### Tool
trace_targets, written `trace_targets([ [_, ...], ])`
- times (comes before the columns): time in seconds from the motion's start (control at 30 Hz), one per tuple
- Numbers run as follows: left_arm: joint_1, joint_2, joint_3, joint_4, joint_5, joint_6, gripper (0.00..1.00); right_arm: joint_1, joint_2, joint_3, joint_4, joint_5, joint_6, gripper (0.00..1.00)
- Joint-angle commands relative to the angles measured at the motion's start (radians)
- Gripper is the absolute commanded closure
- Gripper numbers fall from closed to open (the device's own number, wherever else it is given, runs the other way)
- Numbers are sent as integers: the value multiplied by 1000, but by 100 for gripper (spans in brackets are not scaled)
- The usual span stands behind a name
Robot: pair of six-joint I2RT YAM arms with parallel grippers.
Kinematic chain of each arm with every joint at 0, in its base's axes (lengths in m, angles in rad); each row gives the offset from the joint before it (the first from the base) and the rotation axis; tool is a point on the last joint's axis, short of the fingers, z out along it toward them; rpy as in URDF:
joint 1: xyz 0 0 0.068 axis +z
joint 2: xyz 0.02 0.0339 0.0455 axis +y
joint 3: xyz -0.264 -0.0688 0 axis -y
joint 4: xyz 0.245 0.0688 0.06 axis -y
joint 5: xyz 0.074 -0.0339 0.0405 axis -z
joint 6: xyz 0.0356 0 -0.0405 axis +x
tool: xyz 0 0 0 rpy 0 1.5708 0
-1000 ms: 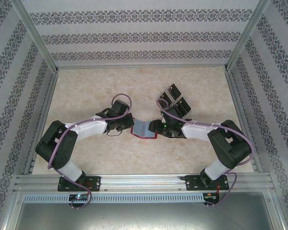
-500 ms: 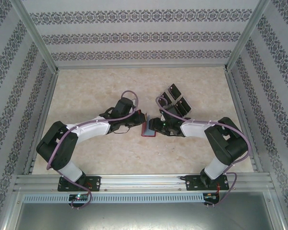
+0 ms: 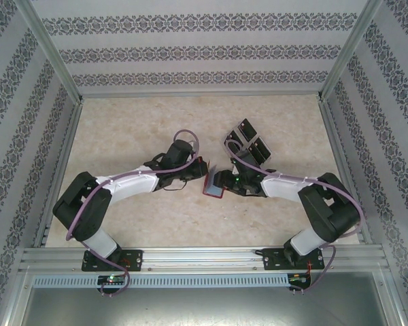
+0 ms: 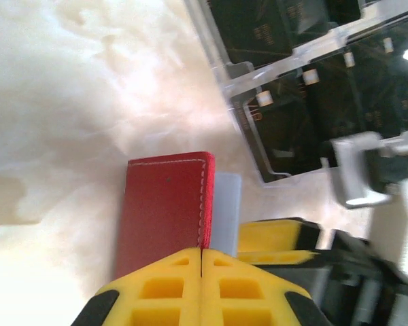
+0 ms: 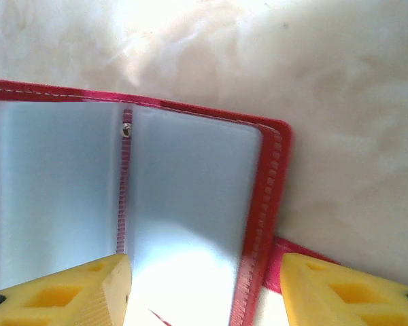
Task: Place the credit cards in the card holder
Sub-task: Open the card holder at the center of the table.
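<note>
Patterned wallpaper walls (image 3: 190, 41) and an aluminium frame (image 3: 51, 61) enclose 1 beige marbled desk (image 3: 122, 129). 2 arms, left (image 3: 122, 185) and right (image 3: 292, 187), meet near its centre. 1 clear plastic slotted rack (image 3: 248, 142) stands at 1 o'clock from 1 red leather-like folding wallet (image 3: 212, 185), which lies at mid-desk with 1 cover raised. The left tool (image 4: 202, 257), at the wallet's 9 o'clock, is clamped on that cover. The right tool (image 5: 204, 288), at 3 o'clock, stands apart over the grey pockets. Thin black rectangular cards (image 4: 279, 129) sit in the rack, overlapped, so their count is unclear.

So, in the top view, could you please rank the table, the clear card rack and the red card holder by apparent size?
Largest to smallest:
1. table
2. clear card rack
3. red card holder, partly hidden yet clearly smallest
</note>
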Motion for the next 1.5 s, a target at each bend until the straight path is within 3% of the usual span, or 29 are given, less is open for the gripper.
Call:
trace_targets([
  [0.0, -8, -32, -23, -43, -53, -4, 100, -8, -76, -7, -97, 43, -17, 40],
  [0.27, -7, -38, -45, -61, -78, 4, 100, 0, -184, 6, -125, 47, -3, 41],
  [0.63, -7, -50, -79, -78, -111, 17, 100, 41, -89, 77, -61, 8, 19, 55],
  [0.97, -7, -47, -147, -92, -163, 37, 100, 45, 33, 37, 4, 10, 31, 56],
  [1.37, -6, -8, -174, -90, -189, 41, 100, 51, 16, 42, 1, -12, 11, 54],
  [1.47, -5, -61, -171, -134, -224, 38, 84, 51, 4, 47, -12, -9, 5, 53],
])
